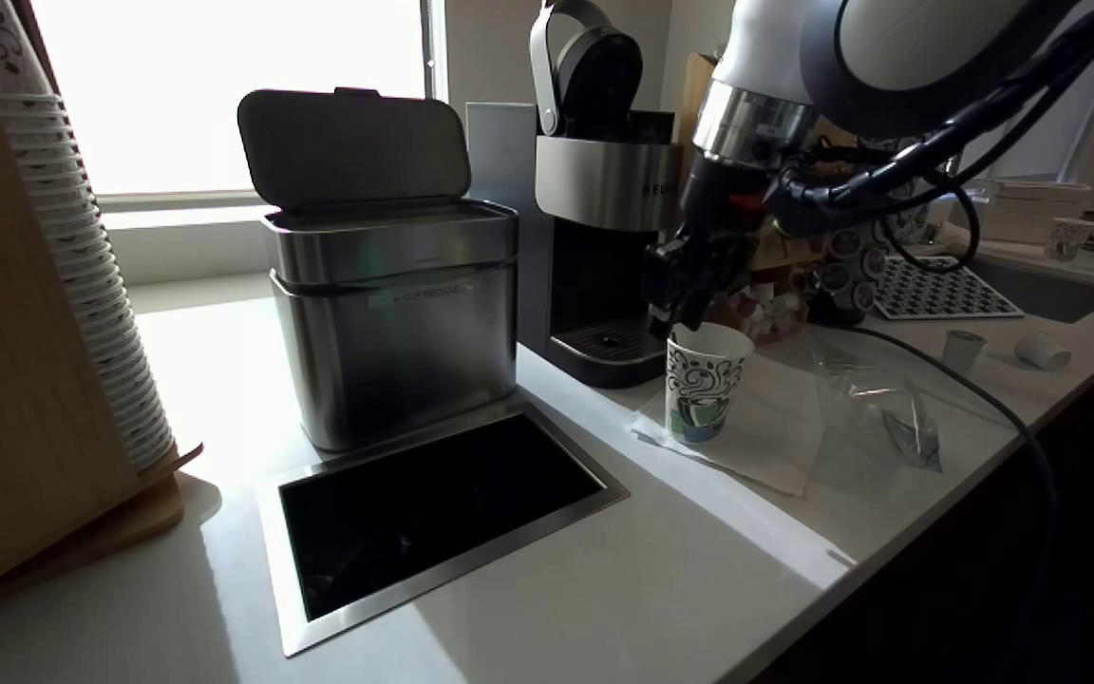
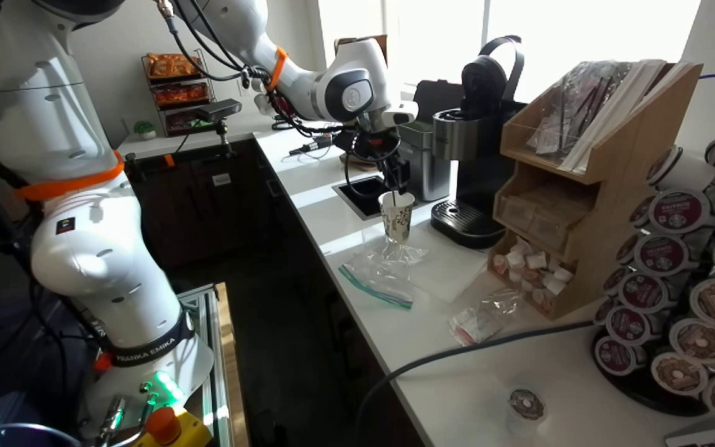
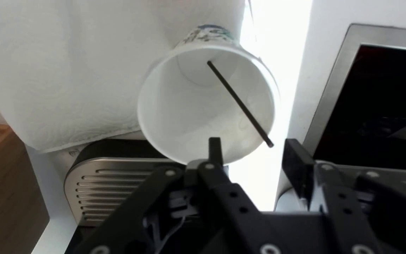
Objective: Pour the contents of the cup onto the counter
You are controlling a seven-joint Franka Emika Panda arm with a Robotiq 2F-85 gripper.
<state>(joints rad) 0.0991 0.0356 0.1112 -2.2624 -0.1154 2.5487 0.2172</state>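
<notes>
Running below a window [image 1: 243,95], the counter [image 1: 699,560] bears the cup [image 1: 705,388], seemingly on tissue [image 1: 780,418], near the parted claw [image 3: 254,151].

In the wrist view, the black two-fingered gripper [image 3: 252,146] partly hides the small patterned white paper cup [image 3: 196,106]; the left edge cuts off the brown wooden rack [image 3: 11,194].

White cup [image 1: 702,385] with dark swirls and green-and-blue patches; dark stick [image 3: 240,103]; black end effector [image 3: 253,145]; white surface [image 1: 661,579]; silver-and-black coffee maker [image 1: 604,185]; white arm [image 2: 87,254] with orange bands; tan organizer [image 2: 621,211].
</notes>
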